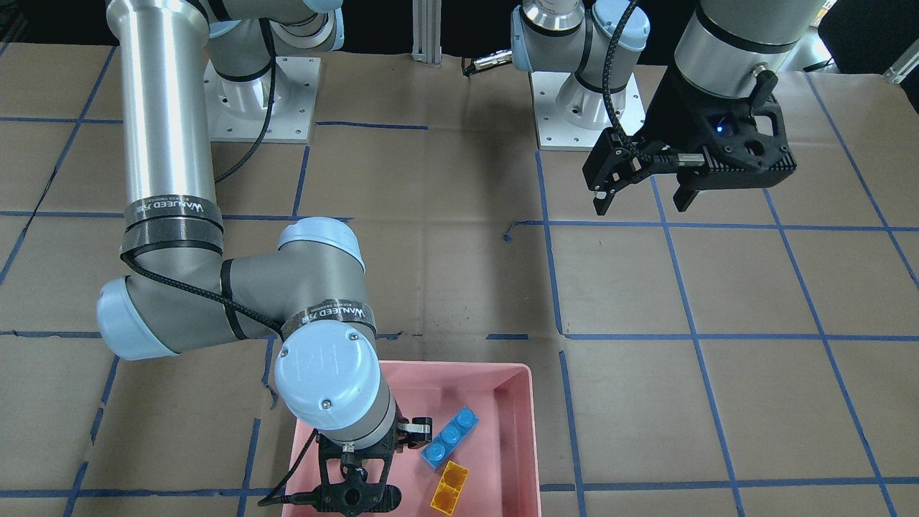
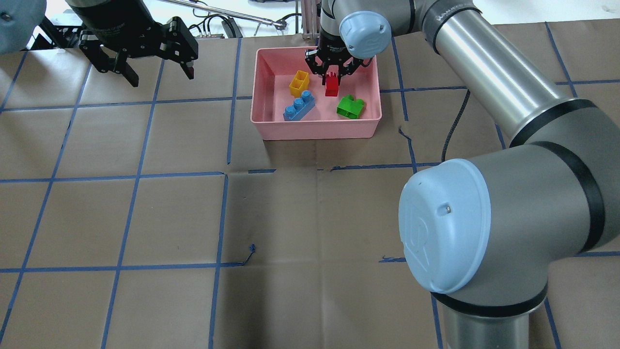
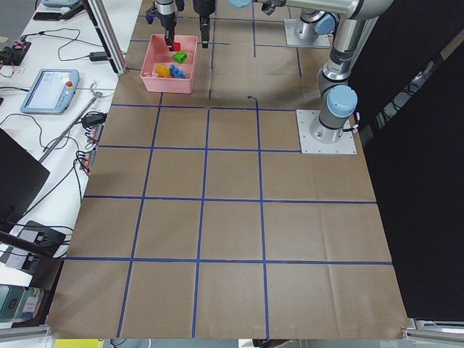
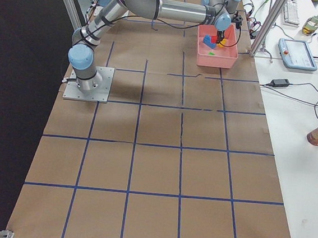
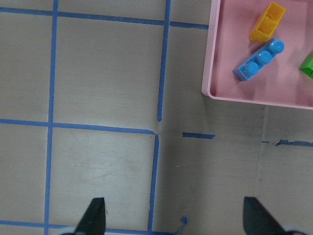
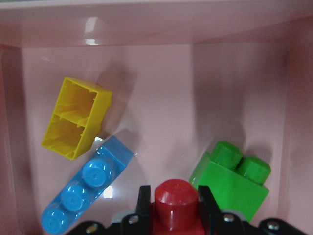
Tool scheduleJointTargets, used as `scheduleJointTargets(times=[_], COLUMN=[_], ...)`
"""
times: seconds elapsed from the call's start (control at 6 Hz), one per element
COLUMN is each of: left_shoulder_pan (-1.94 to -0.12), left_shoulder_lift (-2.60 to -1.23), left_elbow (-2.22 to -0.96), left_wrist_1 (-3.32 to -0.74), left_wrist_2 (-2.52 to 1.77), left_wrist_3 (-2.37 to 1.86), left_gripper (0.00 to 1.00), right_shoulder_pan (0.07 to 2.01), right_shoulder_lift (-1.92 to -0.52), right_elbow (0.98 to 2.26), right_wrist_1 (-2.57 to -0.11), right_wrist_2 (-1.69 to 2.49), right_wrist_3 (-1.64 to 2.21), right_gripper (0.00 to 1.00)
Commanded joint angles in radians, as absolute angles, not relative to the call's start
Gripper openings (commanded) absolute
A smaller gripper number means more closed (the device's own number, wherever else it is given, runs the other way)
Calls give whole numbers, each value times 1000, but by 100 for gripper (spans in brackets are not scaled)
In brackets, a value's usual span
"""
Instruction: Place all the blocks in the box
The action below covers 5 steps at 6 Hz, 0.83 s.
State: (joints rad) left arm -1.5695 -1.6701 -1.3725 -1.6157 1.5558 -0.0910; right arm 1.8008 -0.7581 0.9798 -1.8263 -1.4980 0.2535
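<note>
The right gripper [image 2: 332,77] pinches the red one-stud brick [image 6: 175,196] well above the floor of the pink box [image 6: 195,24]. Beyond it, on the box floor, lie the green brick [image 6: 230,176], the blue three-stud brick [image 6: 85,191] and, just beside that, the yellow brick [image 6: 76,120] on its side. The left gripper [image 2: 161,76] hangs well apart, jaws spread

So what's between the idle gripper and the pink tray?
Only brown table covering crossed by blue tape lies between the left gripper and the box; the overhead view shows it.
</note>
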Motion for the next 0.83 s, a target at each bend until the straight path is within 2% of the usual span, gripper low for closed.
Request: scheduleJointTargets(times=[0.0, 0.67], left_shoulder_pan=[-1568, -1565], left_shoulder_lift=[-1666, -1669], left_elbow=[-1374, -1382], left_wrist_1=[-1626, -1626], left_wrist_2=[1554, 1560], left_wrist_3=[-89, -83], left_gripper=[99, 99], right_shoulder_pan=[1783, 1772], right_shoulder_lift=[-759, -802], right_elbow=[991, 996], right_wrist_1=[-1824, -1761], right_wrist_2=[-1508, -1506], right_wrist_3=[244, 252], right_gripper=[100, 100])
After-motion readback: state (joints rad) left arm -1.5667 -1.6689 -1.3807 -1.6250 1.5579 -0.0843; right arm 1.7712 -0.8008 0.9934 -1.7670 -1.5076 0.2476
